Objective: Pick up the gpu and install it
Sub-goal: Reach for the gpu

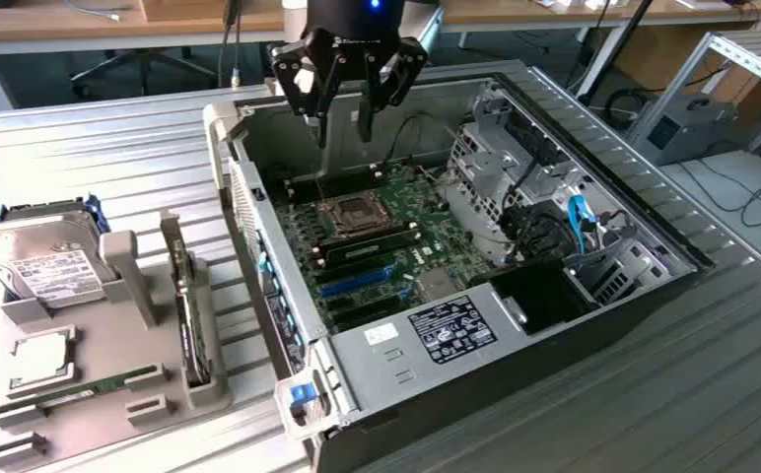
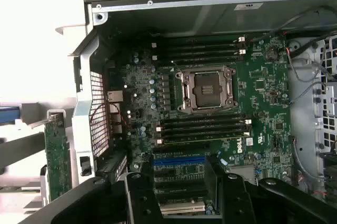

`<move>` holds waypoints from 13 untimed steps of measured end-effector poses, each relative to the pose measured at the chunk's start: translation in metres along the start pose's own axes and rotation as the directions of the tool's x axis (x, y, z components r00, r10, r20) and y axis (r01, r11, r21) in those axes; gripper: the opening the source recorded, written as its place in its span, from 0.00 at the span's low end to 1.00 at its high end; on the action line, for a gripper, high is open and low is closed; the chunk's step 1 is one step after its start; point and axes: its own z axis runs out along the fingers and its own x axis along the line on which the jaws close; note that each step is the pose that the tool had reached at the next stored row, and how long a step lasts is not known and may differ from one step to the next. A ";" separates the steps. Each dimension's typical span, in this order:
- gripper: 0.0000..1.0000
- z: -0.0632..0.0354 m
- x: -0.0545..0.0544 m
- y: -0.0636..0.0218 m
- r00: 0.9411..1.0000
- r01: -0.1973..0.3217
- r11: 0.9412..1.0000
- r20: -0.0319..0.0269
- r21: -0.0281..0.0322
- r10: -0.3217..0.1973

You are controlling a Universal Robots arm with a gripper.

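DESK ribbed grey metal desk [image 1: 104, 158] carries open black computer tower [image 1: 591, 335] at centre | HOLDER grey plastic holder [image 1: 104, 340] by desk's edge, the exterior view's left | HAND black robot hand [image 1: 341, 118] above tower's far end, fingers spread wide, empty | GPU thin green-and-black gpu card [image 1: 194, 325] on edge in holder slot, just beside tower | RISK off-centre grip may tip or jam card; tower wall crowds approach

Top of case [image 1: 242, 187] open, mobo [image 1: 380, 236] reachable; drive cage [image 1: 493, 168] + cables [image 1: 578, 222] crowd the exterior view's right; holder [image 1: 104, 365] walls hem gpu [image 1: 194, 335] at its left.

"DELL" logo [image 2: 241, 148], white, on motherboard [image 2: 263, 92]. Power supply sticker [image 1: 451, 330] and hard drive label [image 1: 54, 274]: print unreadable.
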 end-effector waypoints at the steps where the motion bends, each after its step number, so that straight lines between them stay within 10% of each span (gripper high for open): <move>1: 0.52 0.0000 0.000 0.0000 1.000 0.000 1.000 0.000 0.000 0.000; 13: 0.52 -0.0001 0.004 -0.0003 1.000 0.000 1.000 0.000 0.000 0.000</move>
